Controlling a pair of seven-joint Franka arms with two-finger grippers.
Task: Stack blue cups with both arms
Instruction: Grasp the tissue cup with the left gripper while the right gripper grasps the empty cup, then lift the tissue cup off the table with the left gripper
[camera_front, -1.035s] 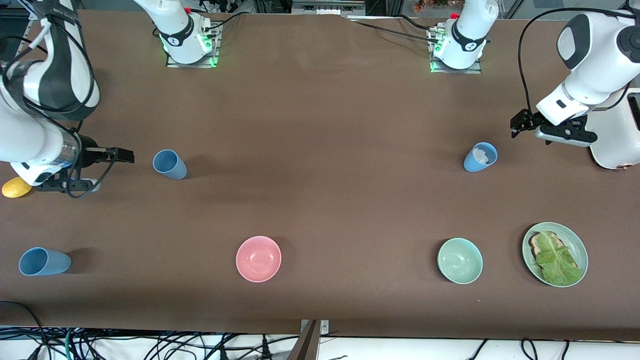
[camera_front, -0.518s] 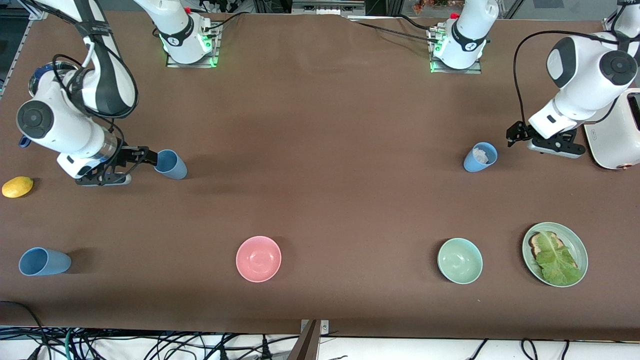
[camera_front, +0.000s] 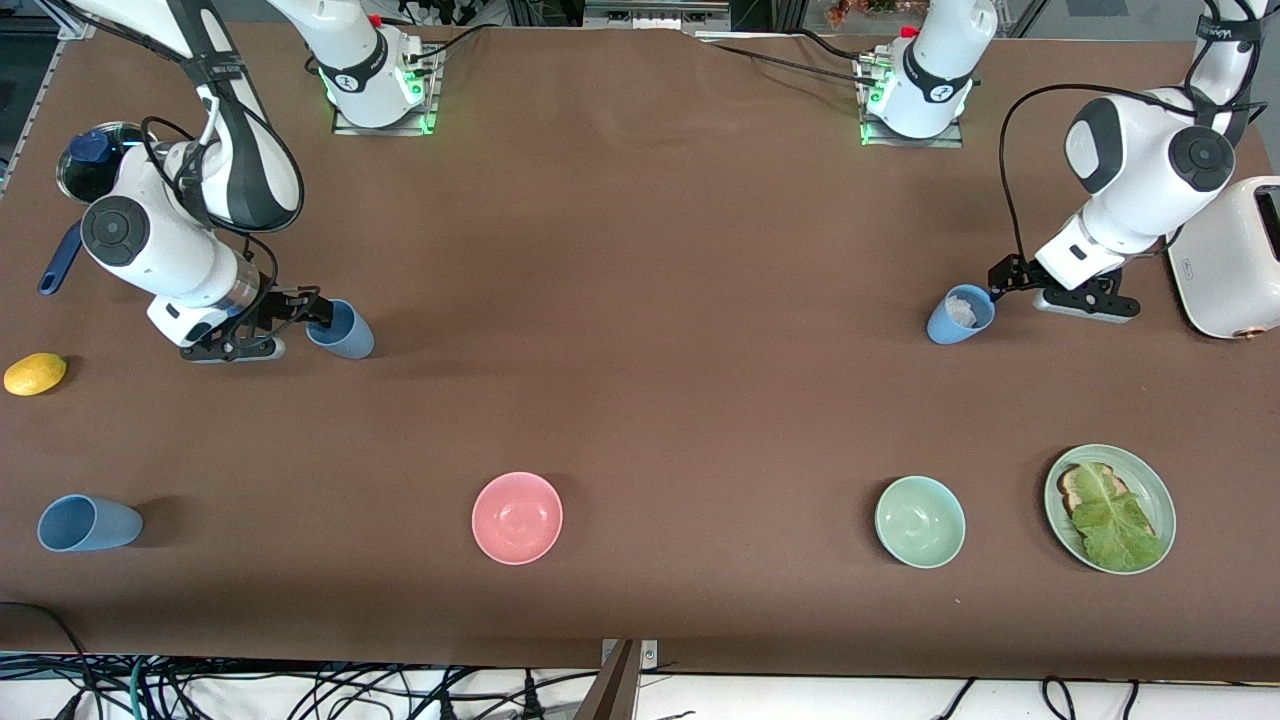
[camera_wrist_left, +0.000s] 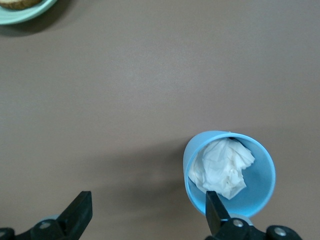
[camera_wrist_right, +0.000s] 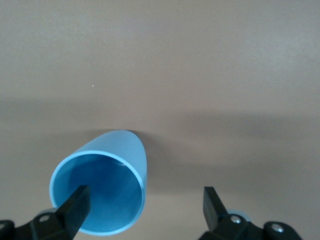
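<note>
As seen from the front, three blue cups are placed against the pink bowl (camera_front: 517, 517): an empty cup (camera_front: 341, 329) farther from the camera, toward the right arm's end; a second empty cup (camera_front: 88, 523) level with the bowl, at that same end; a tissue-filled cup (camera_front: 960, 314) toward the left arm's end. The right gripper (camera_front: 312, 309) is set at the first cup's rim, the left gripper (camera_front: 1000, 277) at the filled cup's rim.

Left wrist view: fingers are spread wide, one fingertip (camera_wrist_left: 216, 209) over the filled cup (camera_wrist_left: 229, 174).

Right wrist view: fingers are apart, one fingertip (camera_wrist_right: 77, 202) over the empty cup's (camera_wrist_right: 102, 186) mouth.
</note>
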